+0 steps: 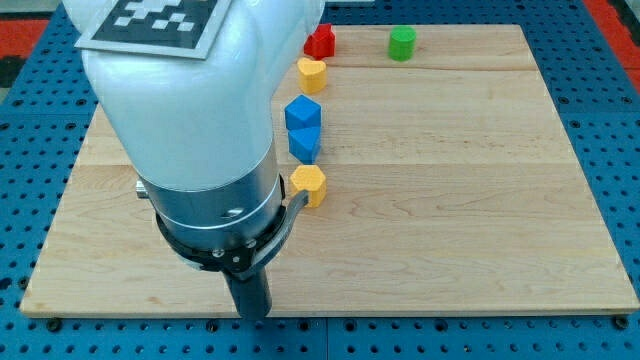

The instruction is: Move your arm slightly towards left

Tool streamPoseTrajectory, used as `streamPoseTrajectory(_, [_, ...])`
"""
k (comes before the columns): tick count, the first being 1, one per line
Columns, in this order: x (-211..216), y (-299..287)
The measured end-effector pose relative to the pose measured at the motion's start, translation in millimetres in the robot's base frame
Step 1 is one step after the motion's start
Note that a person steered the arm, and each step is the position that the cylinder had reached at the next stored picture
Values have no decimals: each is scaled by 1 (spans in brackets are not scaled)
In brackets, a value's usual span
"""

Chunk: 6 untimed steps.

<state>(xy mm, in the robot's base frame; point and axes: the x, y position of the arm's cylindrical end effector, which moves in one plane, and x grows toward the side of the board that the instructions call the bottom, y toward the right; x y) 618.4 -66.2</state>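
My dark rod comes down from the big white and silver arm body at the view's lower left; my tip (254,314) rests near the board's bottom edge, below and left of all the blocks. A yellow hexagon block (309,185) lies closest, above and right of the tip. Two blue blocks stack up the view: a blue block (304,143) and a blue cube-like block (302,112). A yellow heart-shaped block (312,73) is above them. A red block (320,42) sits near the top edge, partly behind the arm. A green cylinder block (402,43) is at the top, further right.
The wooden board (470,200) lies on a blue pegboard surface (600,150). The arm body hides much of the board's left part. A black-and-white marker tag (155,22) sits on top of the arm.
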Motion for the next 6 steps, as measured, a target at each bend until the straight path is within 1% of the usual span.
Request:
streamPoseTrajectory(3, [-6, -11])
streamPoseTrajectory(6, [-4, -14])
